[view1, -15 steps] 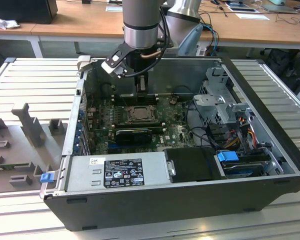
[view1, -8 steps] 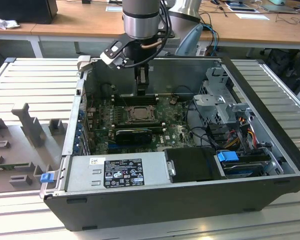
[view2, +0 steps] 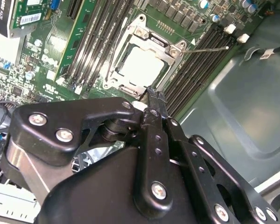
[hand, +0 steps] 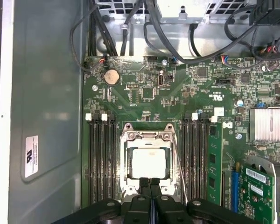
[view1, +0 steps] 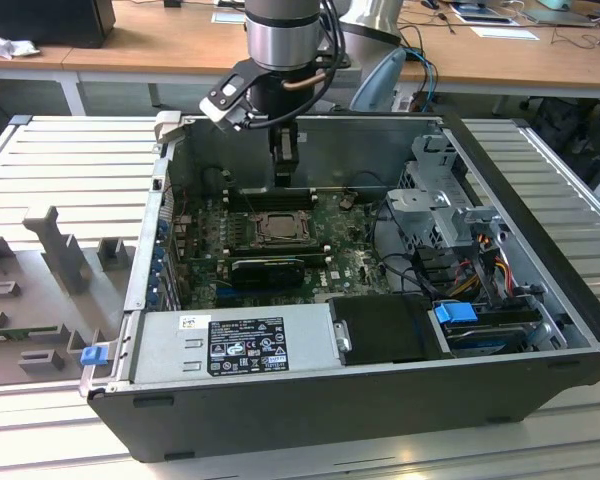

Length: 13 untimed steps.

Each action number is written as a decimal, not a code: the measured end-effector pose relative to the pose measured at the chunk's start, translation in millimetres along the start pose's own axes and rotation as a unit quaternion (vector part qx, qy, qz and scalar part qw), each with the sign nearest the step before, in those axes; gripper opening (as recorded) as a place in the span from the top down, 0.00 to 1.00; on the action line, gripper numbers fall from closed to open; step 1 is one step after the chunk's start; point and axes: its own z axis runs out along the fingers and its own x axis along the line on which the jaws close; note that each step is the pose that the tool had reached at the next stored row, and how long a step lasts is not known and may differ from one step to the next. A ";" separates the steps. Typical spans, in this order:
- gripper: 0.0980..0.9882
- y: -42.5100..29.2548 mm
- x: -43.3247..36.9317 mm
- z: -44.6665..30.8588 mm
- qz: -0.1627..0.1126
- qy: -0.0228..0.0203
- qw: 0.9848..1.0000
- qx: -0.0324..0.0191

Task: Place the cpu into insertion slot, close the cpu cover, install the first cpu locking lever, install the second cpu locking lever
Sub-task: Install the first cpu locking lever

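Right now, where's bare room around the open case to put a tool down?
The ribbed table on the exterior view's right of the case is bare. On the left it is bare between the grey fixtures and the table's far edge. Inside the case it is crowded: gripper by the cpu cover, cables by the drive cage.

Everything is being lit brightly from above. In the second wrist view the cpu [view2: 142,65] is being washed white by glare. The computer case [view1: 370,140] is being shaded softly inside.
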 end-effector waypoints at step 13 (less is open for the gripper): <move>0.99 -0.4 0.0 0.1 -0.033 0.001 0.999 0.001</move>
